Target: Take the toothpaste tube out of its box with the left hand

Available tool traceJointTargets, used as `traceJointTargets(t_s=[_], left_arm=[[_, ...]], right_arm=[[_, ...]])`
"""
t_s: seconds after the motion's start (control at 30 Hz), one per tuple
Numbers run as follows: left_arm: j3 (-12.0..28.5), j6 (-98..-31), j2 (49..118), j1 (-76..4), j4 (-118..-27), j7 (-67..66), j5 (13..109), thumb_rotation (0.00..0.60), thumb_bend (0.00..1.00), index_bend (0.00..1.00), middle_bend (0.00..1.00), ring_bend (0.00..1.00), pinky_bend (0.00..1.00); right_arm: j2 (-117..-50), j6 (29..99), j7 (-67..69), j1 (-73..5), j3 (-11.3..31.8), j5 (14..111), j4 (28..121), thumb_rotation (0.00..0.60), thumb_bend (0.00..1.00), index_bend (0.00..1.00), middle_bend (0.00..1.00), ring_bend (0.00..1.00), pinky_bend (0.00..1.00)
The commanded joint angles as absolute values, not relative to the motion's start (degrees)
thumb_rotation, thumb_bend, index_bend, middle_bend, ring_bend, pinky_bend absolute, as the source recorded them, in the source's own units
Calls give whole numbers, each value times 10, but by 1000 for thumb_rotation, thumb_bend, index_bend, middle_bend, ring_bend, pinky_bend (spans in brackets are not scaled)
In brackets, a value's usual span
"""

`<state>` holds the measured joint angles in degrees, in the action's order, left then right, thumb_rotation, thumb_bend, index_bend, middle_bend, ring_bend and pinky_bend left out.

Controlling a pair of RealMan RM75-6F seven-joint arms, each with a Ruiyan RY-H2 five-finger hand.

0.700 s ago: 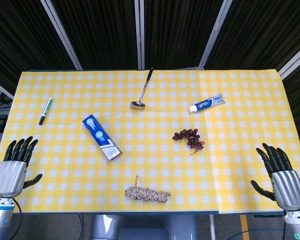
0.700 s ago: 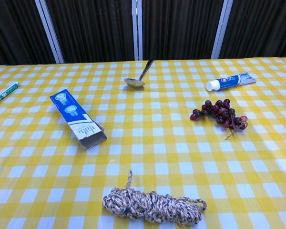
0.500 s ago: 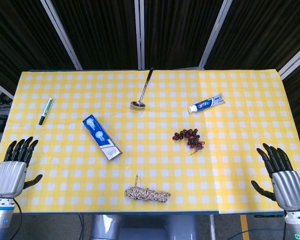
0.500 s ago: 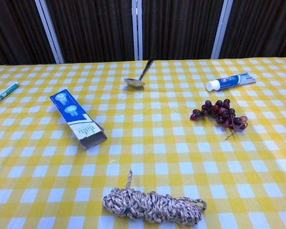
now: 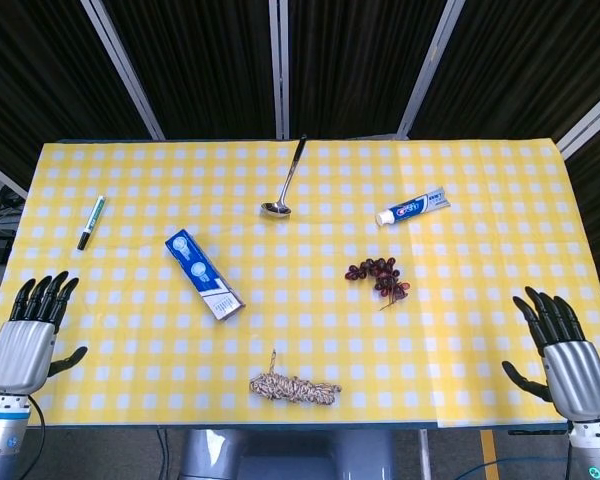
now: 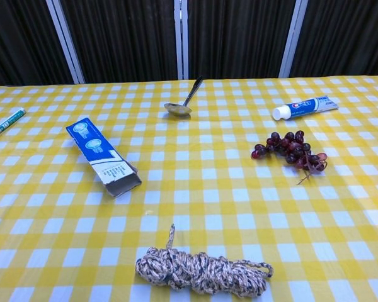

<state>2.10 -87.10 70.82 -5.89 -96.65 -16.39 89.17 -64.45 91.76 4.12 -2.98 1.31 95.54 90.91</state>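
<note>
A yellow-and-white checked table holds a scatter of small things. The toothpaste tube lies flat on the far right of the cloth, well apart from its box, which lies left of centre. The tube's long axis runs on a slant: its white cap points toward the near left, its flat blue tail toward the far right. The box also lies on a slant, its blue closed end toward the far left and its open end toward the near right; in the chest view the open mouth shows dark inside.

The left hand hovers at the near left corner of the table, back to the camera, fingers straight and slightly fanned, thumb out to the side, holding nothing. The right hand sits at the near right corner in the same pose, fingers spread, holding nothing. Neither hand shows in the chest view.

A ladle lies near the far edge at centre, its bowl toward the near side. A bunch of dark grapes rests just nearer than the tube. A coil of rope lies near the front edge, and a marker pen lies at far left.
</note>
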Motion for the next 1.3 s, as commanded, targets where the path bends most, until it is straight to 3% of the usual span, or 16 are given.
traceJointTargets(t_s=[0.03,0.23,0.5,0.7,1.0,1.3], left_arm=[[25,-873,709,-64,-964,-160,898,600,0,0,0,0,0],[37,-828,691,-104,-958,-174,912,600,0,0,0,0,19],[68,-712,674,-207,-908,-139,925,600,0,62,0,4,109],[78,-644,671,-268,-874,-117,934,600,0,86,0,26,122],[70,-505,701,-364,-813,-92,933,600,0,141,1,57,141],[69,-435,767,-413,-734,-92,898,600,0,163,21,72,158]], right_arm=[[-643,919,48,-30,16,952,909,600,117,24,0,0,0],[-641,913,56,-33,18,947,908,600,117,23,0,0,0],[-639,903,71,-36,22,934,904,600,117,23,0,0,0],[-637,892,83,-40,26,920,900,600,117,23,0,0,0],[-634,875,107,-45,35,896,891,600,118,23,0,0,0],[-627,870,136,-45,43,878,884,600,117,24,0,0,0]])
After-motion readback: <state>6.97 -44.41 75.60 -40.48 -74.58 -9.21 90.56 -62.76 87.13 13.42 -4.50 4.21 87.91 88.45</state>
